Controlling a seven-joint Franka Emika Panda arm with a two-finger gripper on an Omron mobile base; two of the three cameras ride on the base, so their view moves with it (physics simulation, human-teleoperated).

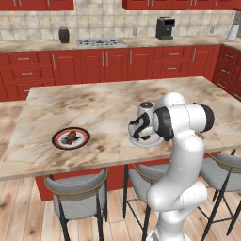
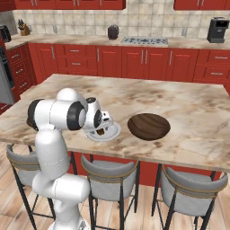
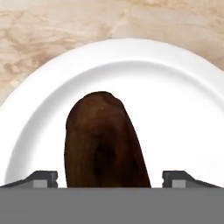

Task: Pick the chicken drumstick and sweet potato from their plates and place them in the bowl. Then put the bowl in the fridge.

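Sweet potato (image 3: 103, 140): lies on white plate (image 3: 175, 100), lengthwise between the two fingertips (image 3: 43, 178), one tip off each flank, neither touching it. Gripper (image 3: 109, 179): spread wide, low over the plate, holding nothing. Drumstick (image 1: 71, 137): on red-ringed plate (image 1: 70, 138), well apart on the island (image 1: 94, 106). Bowl (image 2: 148, 126): just beside the white plate.

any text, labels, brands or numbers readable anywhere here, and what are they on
None: no text can be read in these pictures.
The coffee machine shows no legible brand or label.
The red-ringed plate, the white plate and the bowl carry no writing.
The red cabinets are plain.
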